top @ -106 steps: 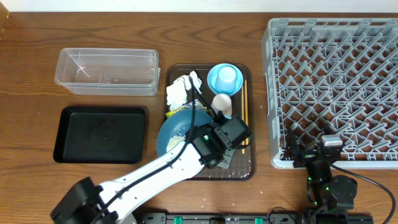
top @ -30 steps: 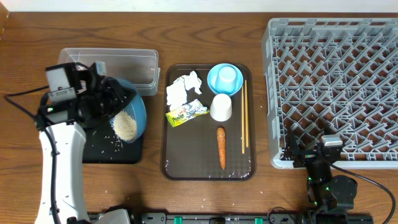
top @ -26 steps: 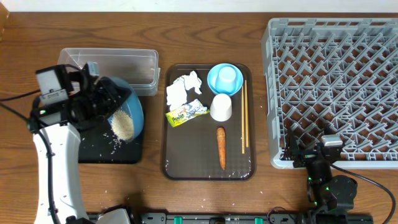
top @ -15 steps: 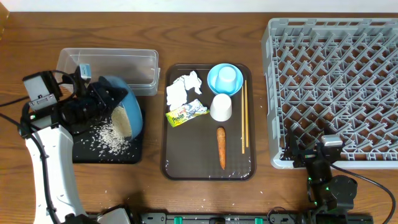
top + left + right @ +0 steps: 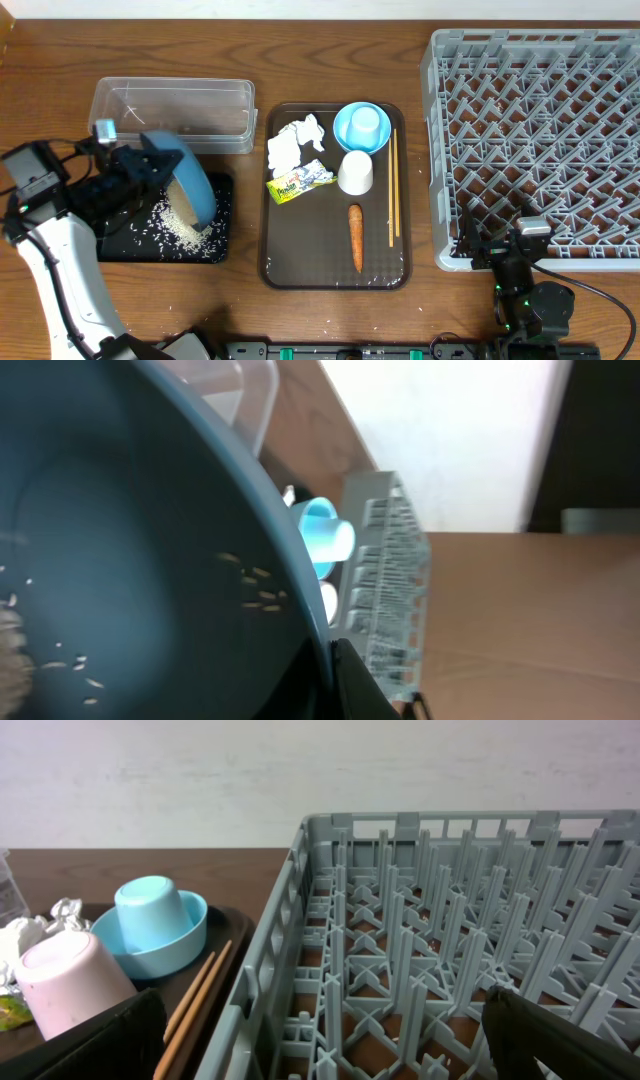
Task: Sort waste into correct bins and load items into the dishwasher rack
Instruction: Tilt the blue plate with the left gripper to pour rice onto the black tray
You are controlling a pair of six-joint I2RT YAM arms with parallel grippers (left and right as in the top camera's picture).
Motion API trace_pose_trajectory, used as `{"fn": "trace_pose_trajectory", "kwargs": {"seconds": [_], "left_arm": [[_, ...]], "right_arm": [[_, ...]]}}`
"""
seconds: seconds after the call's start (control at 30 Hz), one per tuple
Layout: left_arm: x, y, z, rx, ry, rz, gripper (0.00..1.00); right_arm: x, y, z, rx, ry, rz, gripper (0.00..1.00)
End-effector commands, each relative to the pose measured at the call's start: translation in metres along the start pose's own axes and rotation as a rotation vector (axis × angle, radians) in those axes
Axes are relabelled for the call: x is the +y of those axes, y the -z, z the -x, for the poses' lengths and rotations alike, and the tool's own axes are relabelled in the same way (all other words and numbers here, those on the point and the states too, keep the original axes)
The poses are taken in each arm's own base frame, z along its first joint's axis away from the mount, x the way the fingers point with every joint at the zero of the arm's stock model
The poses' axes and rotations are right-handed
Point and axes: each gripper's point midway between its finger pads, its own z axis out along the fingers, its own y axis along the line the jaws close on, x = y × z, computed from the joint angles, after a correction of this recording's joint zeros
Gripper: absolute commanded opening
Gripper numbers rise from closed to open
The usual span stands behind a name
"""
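My left gripper (image 5: 138,172) is shut on the rim of the dark-blue dish (image 5: 186,181), which stands tipped steeply over the black tray (image 5: 222,250). A heap of rice (image 5: 181,224) lies on that tray under the dish's lower edge. In the left wrist view the dish (image 5: 120,560) fills the left half of the frame with a few grains (image 5: 255,585) stuck to it, the rim pinched in my gripper (image 5: 333,678). My right gripper (image 5: 500,250) rests open at the rack's front edge, nothing between its fingers (image 5: 90,1040). The grey rack (image 5: 540,130) holds nothing.
The brown serving tray (image 5: 335,272) carries tissues (image 5: 290,143), the wrapper (image 5: 298,181), white cup (image 5: 355,172), light-blue bowl (image 5: 362,127), carrot (image 5: 355,238) and chopsticks (image 5: 393,185). The clear tub (image 5: 170,112) stands behind the black tray. Stray grains dot the wood near the front.
My left arm has drawn back to the left and tipped the dish steeper. The rice has slid off the dish onto the black tray. The right arm has not moved.
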Motion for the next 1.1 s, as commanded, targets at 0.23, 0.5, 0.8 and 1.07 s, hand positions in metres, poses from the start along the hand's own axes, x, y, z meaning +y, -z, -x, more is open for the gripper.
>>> {"fn": "trace_pose_trajectory", "kwargs": {"seconds": [0.23, 0.5, 0.8, 1.07], "left_arm": [[-0.013, 0.026, 0.011, -0.055, -0.003, -0.156, 0.06], [-0.023, 0.029, 0.009, -0.037, 0.01, -0.236, 0.06], [-0.025, 0.031, 0.012, -0.043, -0.017, -0.26, 0.06], [-0.029, 0.042, 0.012, -0.058, 0.026, -0.309, 0.06]], "right_arm": [[-0.005, 0.0, -0.002, 0.004, 0.01, -0.023, 0.99], [-0.005, 0.0, -0.002, 0.004, 0.01, -0.023, 0.99], [-0.006, 0.0, -0.002, 0.004, 0.01, -0.024, 0.99], [-0.005, 0.0, -0.002, 0.004, 0.01, -0.023, 0.99]]}}
